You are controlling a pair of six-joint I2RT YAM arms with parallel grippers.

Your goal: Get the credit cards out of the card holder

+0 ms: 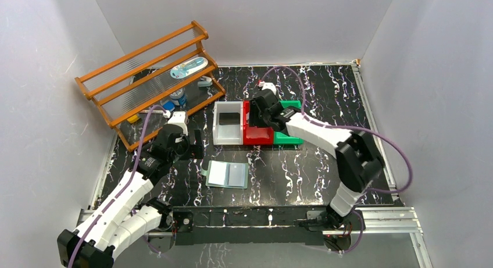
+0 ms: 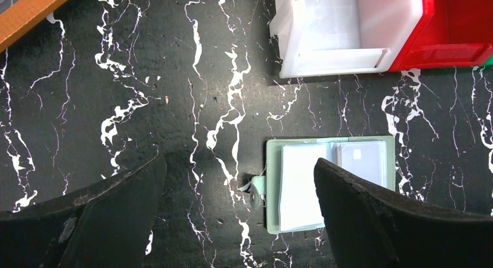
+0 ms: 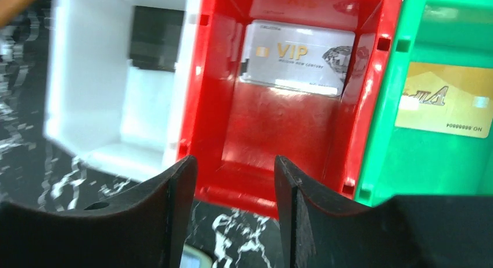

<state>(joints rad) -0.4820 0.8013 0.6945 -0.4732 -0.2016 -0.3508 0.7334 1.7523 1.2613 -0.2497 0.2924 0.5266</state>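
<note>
Card holder (image 1: 228, 174) lies open. Left gripper (image 2: 241, 166) hovers just beside it, fingers spread; right gripper (image 3: 234, 163), also spread and empty, faces a red bin (image 3: 212, 76) holding a silver card (image 3: 296, 59).

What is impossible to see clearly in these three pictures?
1) Left wrist view: one of the fingers covers the lower right corner of the card holder; whether its pockets hold cards is unclear.
2) Right wrist view: the picture edge cuts the gold card; the dark card is blurred.
3) Top view: the right arm hides part of the inside of the red bin.
</note>
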